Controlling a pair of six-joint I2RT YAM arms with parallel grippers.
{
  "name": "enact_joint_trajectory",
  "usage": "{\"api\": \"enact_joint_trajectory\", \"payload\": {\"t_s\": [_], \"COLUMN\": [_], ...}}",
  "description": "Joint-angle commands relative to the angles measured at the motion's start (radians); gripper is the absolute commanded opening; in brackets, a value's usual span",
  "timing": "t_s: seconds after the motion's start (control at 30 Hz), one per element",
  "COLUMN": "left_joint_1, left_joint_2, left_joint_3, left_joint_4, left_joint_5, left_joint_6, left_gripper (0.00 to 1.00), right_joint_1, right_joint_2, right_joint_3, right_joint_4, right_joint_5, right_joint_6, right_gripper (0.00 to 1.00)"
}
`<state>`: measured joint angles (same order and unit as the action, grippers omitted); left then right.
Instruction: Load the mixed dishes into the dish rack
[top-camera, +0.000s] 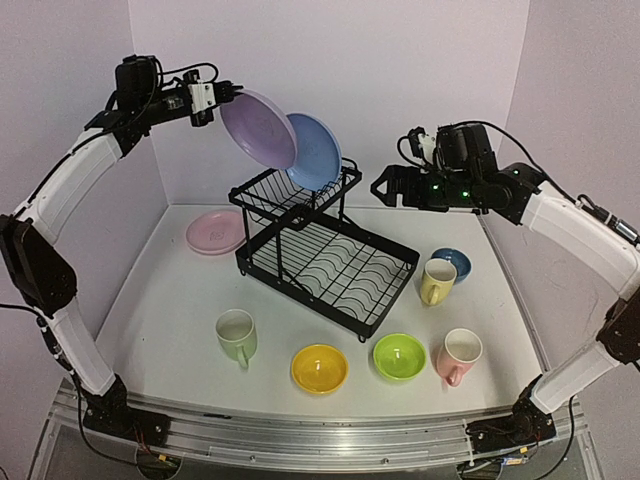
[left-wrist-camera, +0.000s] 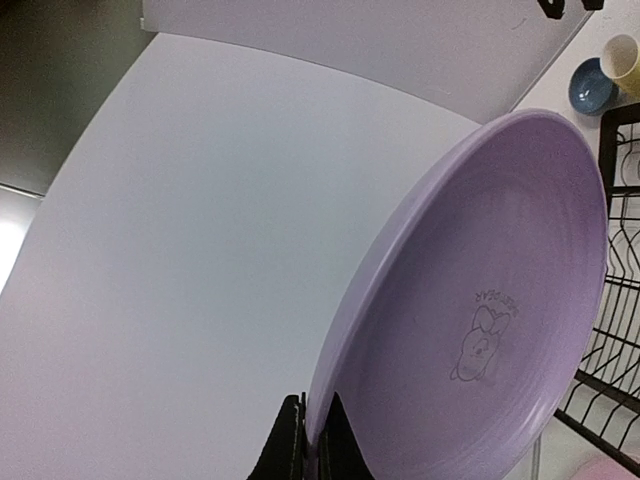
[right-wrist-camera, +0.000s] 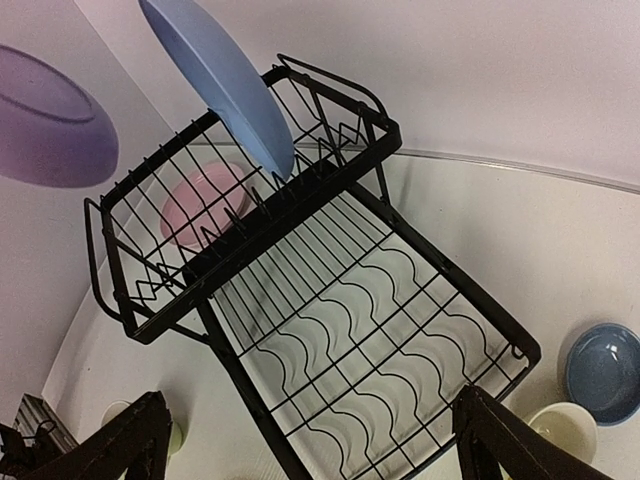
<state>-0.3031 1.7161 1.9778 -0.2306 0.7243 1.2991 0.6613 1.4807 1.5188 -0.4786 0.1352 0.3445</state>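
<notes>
Lavender plate (top-camera: 258, 128), pinched by left gripper (top-camera: 218, 100), hovers eleven o'clock of rack (top-camera: 330, 265); right gripper (top-camera: 385, 188) gapes empty. Lower edge-first, probably beside blue plate (top-camera: 314, 150).

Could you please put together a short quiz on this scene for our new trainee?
1. True or false: the blue plate stands on edge in the upper shelf of the dish rack.
2. Which colour of plate does the left claw grip? A. pink B. lavender C. blue
3. How many mugs stand on the table?
Key: 1 true. 2 B, the lavender plate. 3 three: the light green mug, the yellow mug and the pink mug.
</notes>
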Motion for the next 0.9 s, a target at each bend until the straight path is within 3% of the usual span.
{"api": "enact_joint_trajectory", "payload": {"t_s": [0.0,0.2,0.87], "left_joint_1": [-0.022,-0.034,-0.067], "left_joint_2": [0.09,0.172,0.298], "left_joint_3": [0.163,0.222,0.332], "left_joint_4": [-0.143,-0.113,-0.043], "left_joint_5": [0.063,0.019,0.037], "left_joint_6": [-0.065,-0.141,-0.133], "left_gripper": [0.0,0.0,0.0], "right_joint_1": [-0.004,-0.004,-0.005], "right_joint_2": [-0.01,-0.001,0.012], "right_joint_3": [-0.002,-0.004,-0.011], "right_joint_4": [0.034,0.035,0.037], "right_joint_5": [0.007,0.007,-0.008], "right_joint_6": [-0.006,-0.003,-0.001], "right_gripper": [0.96,0.96,0.96]}}
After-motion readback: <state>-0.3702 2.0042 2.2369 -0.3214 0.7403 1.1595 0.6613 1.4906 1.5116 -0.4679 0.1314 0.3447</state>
